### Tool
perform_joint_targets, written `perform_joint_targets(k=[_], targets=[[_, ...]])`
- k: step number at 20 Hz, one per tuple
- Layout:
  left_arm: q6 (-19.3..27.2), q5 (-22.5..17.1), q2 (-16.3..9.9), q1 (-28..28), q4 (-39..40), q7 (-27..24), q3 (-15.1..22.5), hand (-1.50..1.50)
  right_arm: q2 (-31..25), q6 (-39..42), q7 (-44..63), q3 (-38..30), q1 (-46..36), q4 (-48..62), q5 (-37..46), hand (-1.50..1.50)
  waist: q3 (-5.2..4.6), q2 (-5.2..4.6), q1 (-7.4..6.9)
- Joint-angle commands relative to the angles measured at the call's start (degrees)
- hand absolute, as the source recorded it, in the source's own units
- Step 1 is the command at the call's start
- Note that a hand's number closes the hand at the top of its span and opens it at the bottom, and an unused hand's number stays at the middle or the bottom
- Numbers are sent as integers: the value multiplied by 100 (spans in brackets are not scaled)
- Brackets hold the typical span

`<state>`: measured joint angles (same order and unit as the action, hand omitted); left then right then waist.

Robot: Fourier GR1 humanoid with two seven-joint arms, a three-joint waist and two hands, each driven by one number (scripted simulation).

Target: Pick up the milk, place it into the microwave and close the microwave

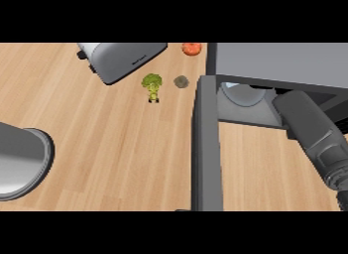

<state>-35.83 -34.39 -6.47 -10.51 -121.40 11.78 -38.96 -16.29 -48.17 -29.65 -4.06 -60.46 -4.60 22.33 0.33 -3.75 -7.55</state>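
The grey microwave [286, 62] stands at the upper right. Its door [206, 144] is swung fully open and juts toward me as a long grey slab. Inside, a pale round turntable [244, 95] shows in the opening. My right forearm [314, 136] runs from the lower right corner up into that opening, and the hand at its end is hidden inside the microwave. No milk shows anywhere; I cannot tell whether it is in the cavity. A thick grey cylinder stands at the left edge, and my left hand lies outside the picture.
A silver toaster [121, 59] lies at the back of the wooden counter [118, 144]. In front of it stands a green broccoli [152, 86], with a small grey-brown lump [181, 81] to its right and an orange-red fruit [192, 48] behind that, next to the microwave.
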Motion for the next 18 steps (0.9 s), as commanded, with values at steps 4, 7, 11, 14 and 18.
perform_joint_targets(k=[4,7,11,14,18], targets=[[-16,263,-69,118,110,-71,-25,-150,76,-119,-79,136,-35,26,170,-150,9,-38,-85],[15,328,-94,176,248,-83,-53,-150,-12,165,-323,73,-67,-98,107,-150,6,-3,14],[-203,449,-80,207,297,-42,233,-150,166,463,-406,43,-277,-125,74,-150,3,-15,-3],[-438,372,-117,79,416,-96,249,-150,202,762,-522,-37,-278,-106,-6,-150,-5,24,-33],[-496,501,62,248,457,-149,558,-150,328,1314,-773,-298,-253,-192,-284,-150,2,26,79]])
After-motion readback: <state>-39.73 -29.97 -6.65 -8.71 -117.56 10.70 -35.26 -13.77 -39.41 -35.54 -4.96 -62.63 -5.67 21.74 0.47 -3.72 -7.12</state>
